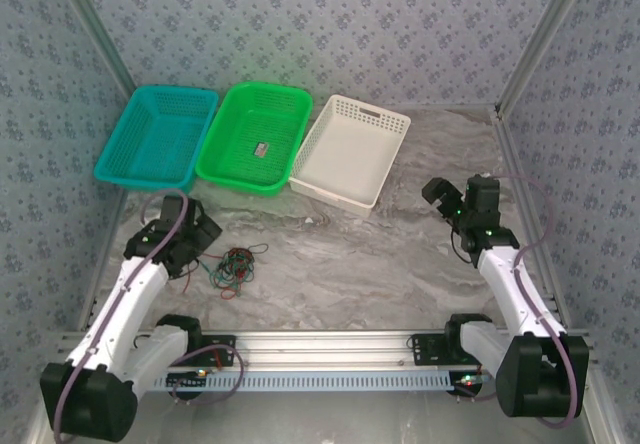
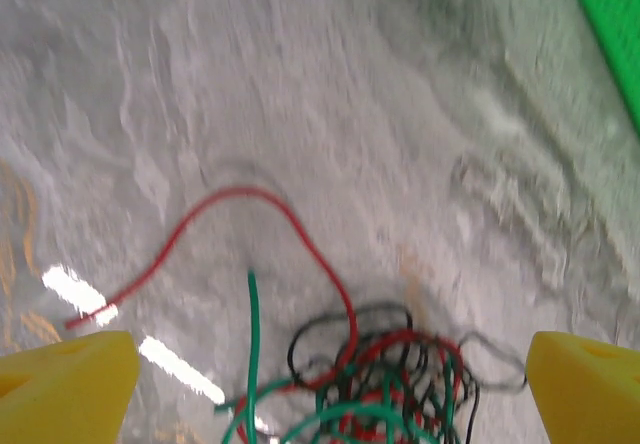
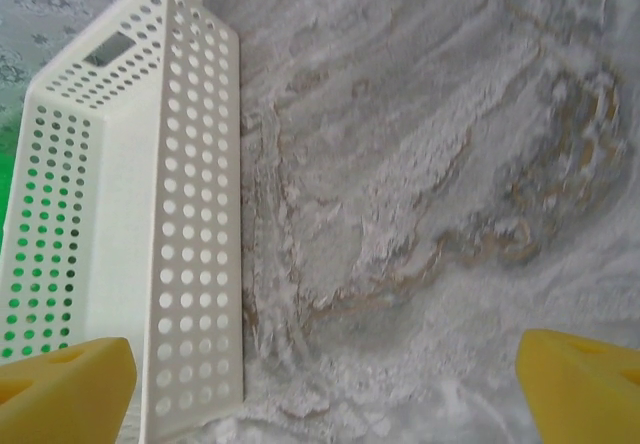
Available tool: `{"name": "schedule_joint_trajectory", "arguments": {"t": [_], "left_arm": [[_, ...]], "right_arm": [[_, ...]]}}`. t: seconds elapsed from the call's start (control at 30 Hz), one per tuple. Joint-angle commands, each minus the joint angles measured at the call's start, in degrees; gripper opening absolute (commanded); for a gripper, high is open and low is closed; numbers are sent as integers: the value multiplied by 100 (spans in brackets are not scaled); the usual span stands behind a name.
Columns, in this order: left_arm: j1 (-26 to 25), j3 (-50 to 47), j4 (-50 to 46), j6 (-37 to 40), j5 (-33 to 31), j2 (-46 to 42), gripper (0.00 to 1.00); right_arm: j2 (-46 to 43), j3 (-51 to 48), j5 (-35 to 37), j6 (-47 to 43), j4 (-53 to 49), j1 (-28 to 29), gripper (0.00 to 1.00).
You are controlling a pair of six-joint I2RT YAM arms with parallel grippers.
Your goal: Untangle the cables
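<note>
The cables [image 1: 235, 267] lie as one small tangle of thin red, green and black wires on the marble table, just in front of my left gripper [image 1: 207, 249]. In the left wrist view the cables [image 2: 390, 384] sit low between the wide-apart yellow fingertips [image 2: 65, 384]. One red end loops out to the left and a green end points up. My left gripper [image 2: 325, 389] is open and holds nothing. My right gripper [image 1: 445, 202] hangs over bare table at the right. It [image 3: 325, 389] is open and holds nothing.
Three baskets stand in a row at the back: teal [image 1: 120, 149], green [image 1: 240, 184] with a small object inside, and white [image 1: 335, 199]. The white basket's perforated wall [image 3: 195, 214] is left of the right gripper. Patterned walls enclose the table.
</note>
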Motion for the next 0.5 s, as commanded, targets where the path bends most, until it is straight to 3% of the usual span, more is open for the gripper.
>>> {"name": "schedule_joint_trajectory", "arguments": {"t": [0.0,0.13,0.23,0.47], "left_arm": [[-355,-17,-711,-577,215,-133,99],[-879,41,-530,-315,534,-141,99],[-1532,134,-712,-562,149,57,99],[-2370,80,-550,-1117,-344,483,99]], "right_arm": [[-48,-53,-303,429,-230,63,100],[-31,-82,-313,413,-234,73,100],[-39,-68,-305,338,-211,105,100],[-35,68,-90,116,-397,251,100]]}}
